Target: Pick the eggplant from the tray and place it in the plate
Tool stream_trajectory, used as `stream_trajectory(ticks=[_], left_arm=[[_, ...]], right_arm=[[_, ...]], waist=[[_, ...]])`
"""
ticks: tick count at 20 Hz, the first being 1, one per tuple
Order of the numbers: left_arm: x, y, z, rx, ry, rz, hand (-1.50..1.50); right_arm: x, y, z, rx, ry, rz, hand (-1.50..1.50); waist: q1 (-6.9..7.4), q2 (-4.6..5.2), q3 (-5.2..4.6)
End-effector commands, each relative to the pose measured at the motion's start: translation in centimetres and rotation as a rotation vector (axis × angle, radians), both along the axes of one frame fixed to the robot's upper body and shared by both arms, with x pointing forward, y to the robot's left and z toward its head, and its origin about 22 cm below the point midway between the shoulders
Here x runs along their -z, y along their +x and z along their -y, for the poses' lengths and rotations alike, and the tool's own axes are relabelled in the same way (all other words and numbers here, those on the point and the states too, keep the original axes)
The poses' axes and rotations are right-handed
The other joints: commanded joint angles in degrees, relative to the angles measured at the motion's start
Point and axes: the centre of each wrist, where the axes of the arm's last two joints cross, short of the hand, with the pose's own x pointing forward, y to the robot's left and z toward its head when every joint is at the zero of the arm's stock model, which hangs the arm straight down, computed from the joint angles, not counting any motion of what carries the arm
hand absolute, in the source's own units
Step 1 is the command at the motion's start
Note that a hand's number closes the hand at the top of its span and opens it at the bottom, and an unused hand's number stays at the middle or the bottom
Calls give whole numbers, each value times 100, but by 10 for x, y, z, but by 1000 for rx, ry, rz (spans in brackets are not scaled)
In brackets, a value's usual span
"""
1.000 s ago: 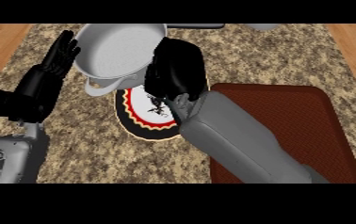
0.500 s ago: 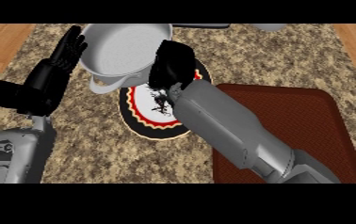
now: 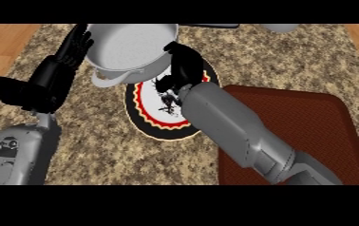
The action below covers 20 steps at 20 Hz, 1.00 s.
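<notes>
The round plate (image 3: 151, 123), white with a red and black rim, lies on the granite counter at the centre. My right hand (image 3: 184, 67) hovers over its far edge with the fingers curled downward. A dark lump, the eggplant (image 3: 165, 84), pokes out under those fingers just above the plate; most of it is hidden by the hand. The brown tray (image 3: 301, 118) to the right shows nothing on its visible part, and my right forearm covers its left side. My left hand (image 3: 69, 56) stays open at the left, fingers up, beside the pot.
A large silver pot (image 3: 129, 49) with a handle stands just behind the plate and overlaps its far rim. A grey object (image 3: 280, 28) peeks in at the top right. Wooden counter edge (image 3: 17, 35) shows at the far left.
My right hand has started to open over the plate, its fingers and thumb spreading apart. The left hand has drifted a little up and to the right.
</notes>
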Motion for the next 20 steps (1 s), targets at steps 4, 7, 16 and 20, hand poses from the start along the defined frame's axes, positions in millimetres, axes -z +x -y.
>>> stream_trajectory(ticks=[4,7,16,20], left_arm=[[-1,4,-4,-2,-3,-2,0],[8,-4,14,3,13,-22,0],[12,-11,-28,-108,-5,-17,0],[18,-19,-38,-102,-2,-24,0]], right_arm=[[6,2,5,60,201,171,-150],[-5,7,5,86,303,208,-150],[-11,6,23,139,505,246,-150],[-16,2,56,119,532,261,-150]], waist=[[-23,-10,4],[-22,-20,8],[-544,-152,3],[-637,-182,2]])
